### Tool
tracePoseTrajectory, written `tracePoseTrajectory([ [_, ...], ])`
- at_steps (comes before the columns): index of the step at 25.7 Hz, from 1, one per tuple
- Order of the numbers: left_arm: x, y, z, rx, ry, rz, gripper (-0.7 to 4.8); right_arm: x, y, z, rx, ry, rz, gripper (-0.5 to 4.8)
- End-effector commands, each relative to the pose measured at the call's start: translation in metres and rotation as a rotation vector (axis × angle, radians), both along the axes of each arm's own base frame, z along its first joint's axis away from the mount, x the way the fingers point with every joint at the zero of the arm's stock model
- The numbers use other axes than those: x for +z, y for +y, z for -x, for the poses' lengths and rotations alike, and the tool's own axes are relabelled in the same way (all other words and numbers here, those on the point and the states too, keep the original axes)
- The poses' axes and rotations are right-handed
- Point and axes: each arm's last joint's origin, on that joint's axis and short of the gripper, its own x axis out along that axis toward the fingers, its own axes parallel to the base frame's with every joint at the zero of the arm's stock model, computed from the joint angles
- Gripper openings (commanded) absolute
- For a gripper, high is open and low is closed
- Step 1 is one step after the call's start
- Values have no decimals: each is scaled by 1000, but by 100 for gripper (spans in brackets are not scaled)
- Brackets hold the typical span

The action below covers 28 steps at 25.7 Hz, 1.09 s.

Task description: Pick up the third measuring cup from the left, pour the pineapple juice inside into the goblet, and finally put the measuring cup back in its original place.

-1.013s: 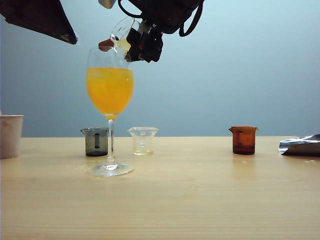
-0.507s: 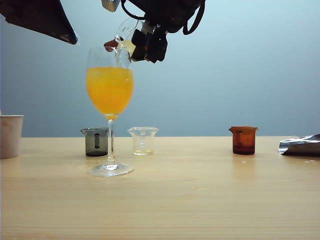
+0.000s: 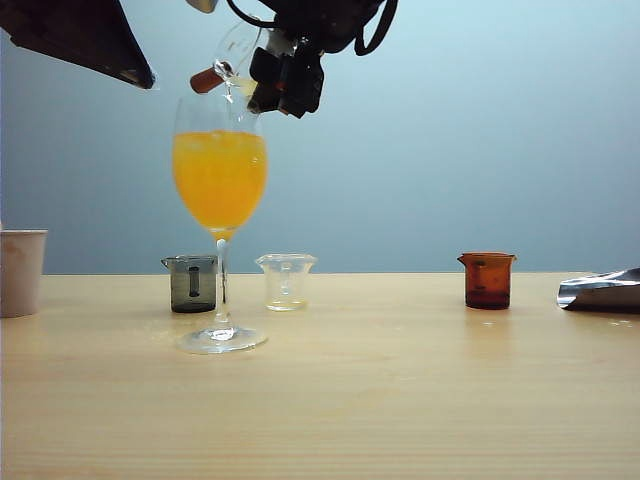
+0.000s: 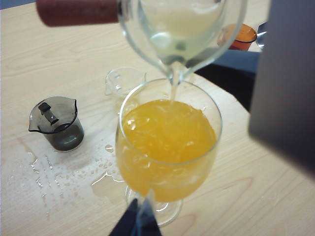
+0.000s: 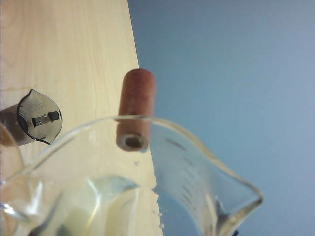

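Observation:
The third measuring cup point(image 3: 237, 52), clear with a reddish-brown handle point(image 3: 205, 80), hangs tilted over the goblet's rim. My right gripper point(image 3: 272, 82) is shut on it from the right. In the left wrist view a thin pale-yellow stream of pineapple juice point(image 4: 173, 83) runs from the cup point(image 4: 182, 29) into the goblet point(image 4: 167, 142). The goblet point(image 3: 219, 180) stands on the table, its bowl full of orange juice. The right wrist view shows the cup's rim point(image 5: 187, 177) and its handle point(image 5: 137, 108); the fingers are hidden. My left gripper point(image 4: 138, 221) hovers high at the upper left, shut and empty.
Behind the goblet stand a grey cup point(image 3: 192, 283) and a clear cup point(image 3: 286, 281). An amber-brown cup point(image 3: 488, 279) is to the right, a shiny metal scoop point(image 3: 600, 290) at the right edge and a white paper cup point(image 3: 20, 270) at the left edge. Spilled drops point(image 4: 74, 172) wet the table.
The right gripper has rolled the cup steeper over the goblet, and its handle has swung up and to the left. The left arm has not moved.

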Motion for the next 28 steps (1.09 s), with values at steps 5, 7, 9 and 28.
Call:
tracePoseTrajectory([
  [5,3,0,0,-1,-16,5,-6,9,0,2,-8,-67,20,165],
  [7,4,0,0,-1,-16,5,-6,9,1,3,-27,-75,24,165],
  [9,4,0,0,-2,-17,5,-6,9,1,3,-38,-87,37,165],
  [28,4,0,0,-13,-29,-12,-6,14,2,4,-47,-212,142,165],
])
